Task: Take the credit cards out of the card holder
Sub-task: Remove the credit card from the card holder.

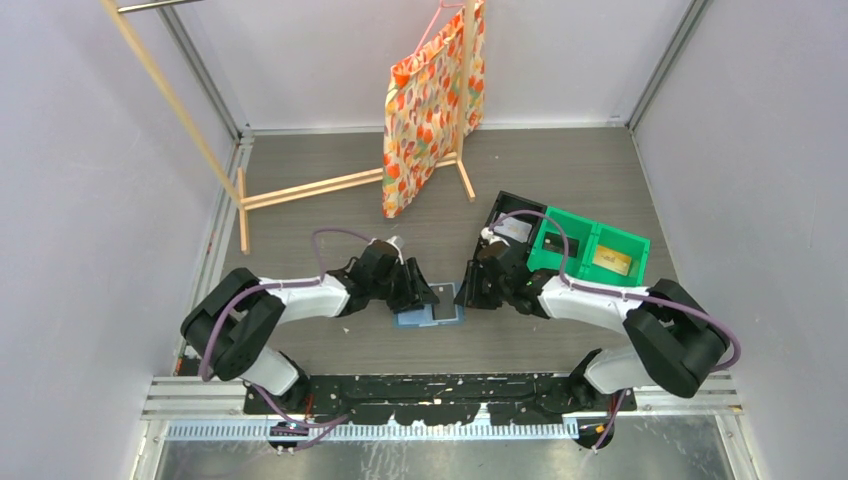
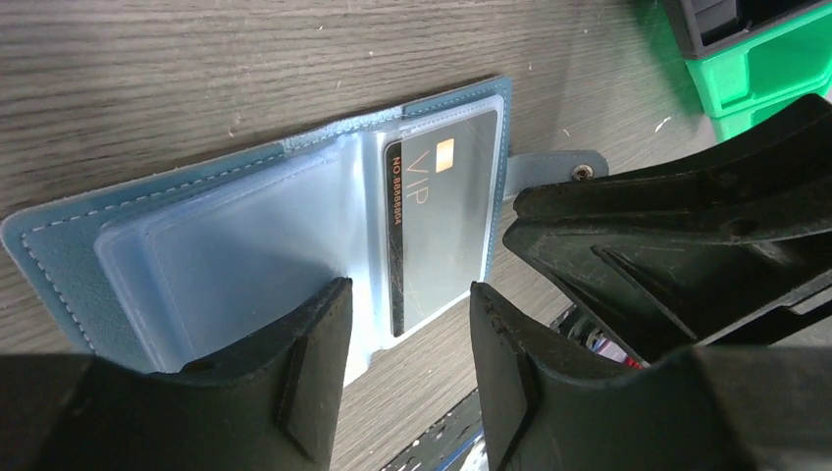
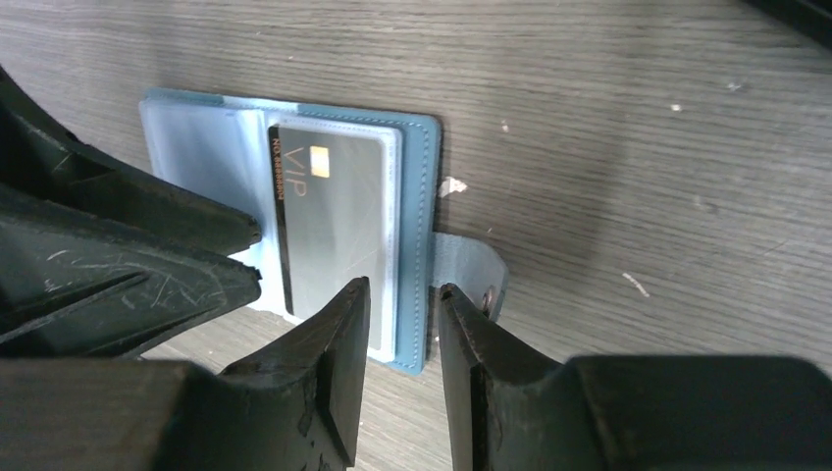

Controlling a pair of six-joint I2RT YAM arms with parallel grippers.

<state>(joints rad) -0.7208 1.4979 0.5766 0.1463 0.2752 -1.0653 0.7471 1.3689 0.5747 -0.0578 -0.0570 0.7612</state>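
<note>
The teal-blue card holder [image 1: 408,318] lies open on the table between both grippers, its pale translucent sleeves [image 2: 196,265] spread out. One of the credit cards, dark and marked VIP [image 2: 442,226] [image 3: 334,206], sits inside the right-hand sleeve. My left gripper [image 2: 407,294] is open over the holder's near edge, one finger [image 2: 314,363] above a sleeve leaf, nothing pinched. My right gripper [image 3: 402,289] is open too, and its fingers straddle the holder's right cover edge [image 3: 424,196] beside the snap strap [image 3: 466,265]. A tan card [image 1: 612,262] lies in the green bin.
A green bin [image 1: 575,262] and a black bin [image 1: 505,208] holding a whitish card [image 1: 513,230] stand right of the grippers. Farther back, a patterned bag [image 1: 430,110] hangs on a wooden stand [image 1: 300,190]. White walls enclose the table.
</note>
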